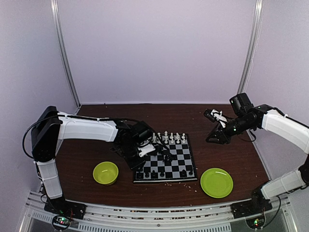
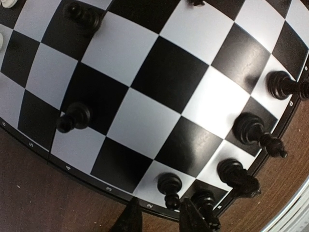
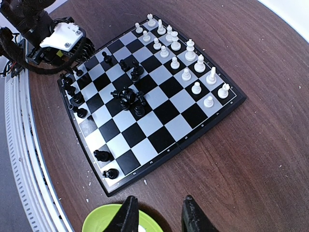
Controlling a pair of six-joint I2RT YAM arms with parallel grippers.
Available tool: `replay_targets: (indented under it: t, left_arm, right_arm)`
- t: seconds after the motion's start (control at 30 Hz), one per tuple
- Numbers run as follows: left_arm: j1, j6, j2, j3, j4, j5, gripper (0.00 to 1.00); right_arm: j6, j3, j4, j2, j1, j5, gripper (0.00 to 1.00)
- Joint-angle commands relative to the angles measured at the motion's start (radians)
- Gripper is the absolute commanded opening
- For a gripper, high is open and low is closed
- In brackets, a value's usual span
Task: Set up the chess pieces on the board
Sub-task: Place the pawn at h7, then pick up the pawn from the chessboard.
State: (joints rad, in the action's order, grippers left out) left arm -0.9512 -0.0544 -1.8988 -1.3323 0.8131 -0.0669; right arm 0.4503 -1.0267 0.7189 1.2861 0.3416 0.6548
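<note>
Along the far edge of the board point(image 1: 179, 158) the white pieces point(image 3: 186, 73) stand in two tidy rows, apparently the full set, so that half looks done. The black pieces point(image 3: 77, 99) are only partly sorted: a few stand on the board's near edge by its near-left corner, then a gap, then two more toward the near-right corner. A cluster point(image 3: 126, 96) sits at mid-board, some of it looking tipped, w/ several strays betw. it and the board's left edge. Est. a bit over halfway; black's back rank & pawn row are left to fill. The left gripper point(image 2: 160, 222) hangs low over the near-left corner, jaws parted w/ nothing clamped. One black piece point(image 2: 169, 189) stands free on an edge square just past the tips. The right gripper point(image 3: 160, 217) is raised off the board's right side, above the green plate point(image 1: 217, 182), fingers apart & empty. Pieces are tiny, glossy plastic w/ turned profiles. The board lies flat, black & light-grey checks, thin black rim w/ numerals along the edge.
</note>
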Motion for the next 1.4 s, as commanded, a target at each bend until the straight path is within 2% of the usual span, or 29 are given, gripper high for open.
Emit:
replay_targets:
  t: [0.0,0.23,0.53,0.67,0.9,1.37]
  left_arm:
    - [-0.006,0.016,0.024,-0.056,0.055,0.046,0.29]
    - [-0.005,-0.001,0.039,-0.125,0.011,0.086,0.34]
    - [0.015,-0.055,-0.077,-0.230,-0.003,0.193,0.40]
    - [0.025,-0.060,-0.110,-0.249,-0.010,0.179,0.39]
    - [0.038,-0.075,-0.148,-0.257,-0.013,0.190,0.35]
    - [0.042,-0.065,-0.182,-0.263,-0.017,0.139,0.10]
  right_arm:
    - [0.014,-0.017,0.009,0.001,-0.003,0.010,0.30]
    - [0.016,-0.019,0.011,0.003,-0.003,0.007,0.30]
    - [0.016,-0.020,0.010,0.004,-0.004,0.004,0.30]
    - [0.017,-0.019,0.013,0.003,-0.003,0.002,0.30]
    - [0.019,-0.019,0.014,0.010,-0.003,0.002,0.30]
    - [0.028,-0.022,0.022,0.022,-0.003,0.000,0.30]
